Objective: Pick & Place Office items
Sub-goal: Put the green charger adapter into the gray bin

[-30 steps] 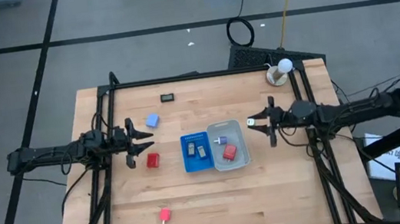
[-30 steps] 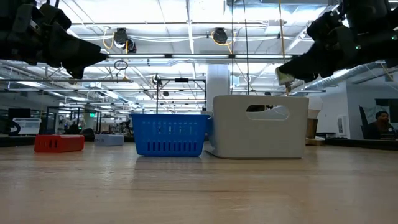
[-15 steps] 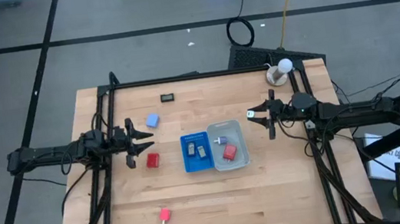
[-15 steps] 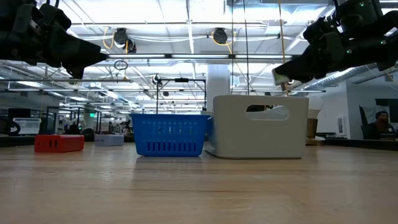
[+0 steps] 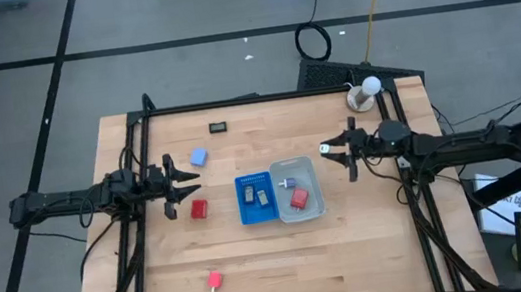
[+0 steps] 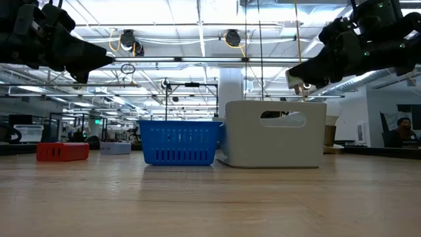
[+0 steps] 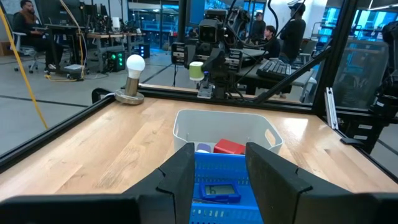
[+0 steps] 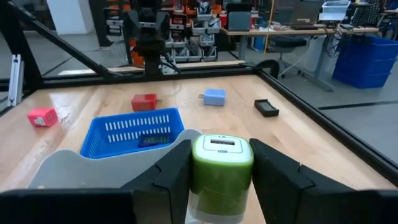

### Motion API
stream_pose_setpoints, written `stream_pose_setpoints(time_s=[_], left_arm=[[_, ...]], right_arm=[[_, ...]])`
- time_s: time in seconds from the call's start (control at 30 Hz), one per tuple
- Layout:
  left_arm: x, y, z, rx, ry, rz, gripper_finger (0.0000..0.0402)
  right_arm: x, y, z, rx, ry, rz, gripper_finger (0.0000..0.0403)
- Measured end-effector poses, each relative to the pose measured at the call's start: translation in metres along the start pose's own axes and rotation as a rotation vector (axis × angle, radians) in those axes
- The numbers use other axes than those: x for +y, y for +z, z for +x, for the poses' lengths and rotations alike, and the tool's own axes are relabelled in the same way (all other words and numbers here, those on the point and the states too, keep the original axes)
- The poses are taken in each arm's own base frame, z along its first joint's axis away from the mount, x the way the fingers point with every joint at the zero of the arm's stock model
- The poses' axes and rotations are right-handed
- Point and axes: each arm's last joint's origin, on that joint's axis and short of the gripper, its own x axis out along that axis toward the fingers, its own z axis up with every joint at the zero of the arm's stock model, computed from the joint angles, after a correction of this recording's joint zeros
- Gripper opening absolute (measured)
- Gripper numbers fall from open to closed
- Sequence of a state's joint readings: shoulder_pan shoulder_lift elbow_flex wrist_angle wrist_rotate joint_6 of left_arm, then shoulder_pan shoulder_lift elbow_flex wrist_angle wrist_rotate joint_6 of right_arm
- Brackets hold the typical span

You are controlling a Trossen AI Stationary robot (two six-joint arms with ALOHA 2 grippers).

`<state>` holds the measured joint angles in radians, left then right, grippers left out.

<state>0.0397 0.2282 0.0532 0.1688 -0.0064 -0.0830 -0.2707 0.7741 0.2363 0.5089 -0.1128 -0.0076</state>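
My right gripper (image 8: 222, 163) hovers level just right of the clear tray (image 5: 315, 206), shut on a green block with a white top (image 8: 222, 149); the block also shows small in the high view (image 5: 324, 148). My left gripper (image 5: 185, 182) waits open at the table's left, with nothing between its fingers (image 7: 180, 177). A red block (image 5: 198, 209) lies on the table just near of it, and a pale blue block (image 5: 198, 157) just far of it. The blue ribbed tray (image 5: 253, 180) and the clear tray stand side by side, each with small items inside. My right gripper pinches the green block by its two opposite sides (image 8: 196, 169) between the two fingers (image 8: 176, 171). The fingers lie level and come from the table's right. The block is lifted clear of the table, white top face up.
A black flat piece (image 5: 219, 126) lies near the far edge and a red block (image 5: 215, 281) near the front edge. A white bulb on a metal base (image 5: 366, 94) stands at the far right corner. A black frame rail (image 5: 254, 99) borders the table.
My right gripper has swung a little toward the table's far edge and its left, carrying the green block level and clear of the table.
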Motion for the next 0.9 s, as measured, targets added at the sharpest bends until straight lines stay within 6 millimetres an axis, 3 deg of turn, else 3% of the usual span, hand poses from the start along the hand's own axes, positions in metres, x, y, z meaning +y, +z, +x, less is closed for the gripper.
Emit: stream_pose_setpoints(time_s=[0.33, 0.6, 0.9], left_arm=[[0.0, 0.0, 0.0, 0.0, 0.0, 0.0, 0.0145], [0.0, 0.0, 0.0, 0.0, 0.0, 0.0, 0.0145], [0.0, 0.0, 0.0, 0.0, 0.0, 0.0, 0.0145]], right_arm=[[0.011, 0.0, 0.017, -0.012, 0.092, -0.002, 0.0135], [0.027, 0.011, 0.048, 0.056, 0.166, 0.027, 0.0135], [0.044, 0.014, 0.097, 0.351, 0.099, -0.003, 0.0135]])
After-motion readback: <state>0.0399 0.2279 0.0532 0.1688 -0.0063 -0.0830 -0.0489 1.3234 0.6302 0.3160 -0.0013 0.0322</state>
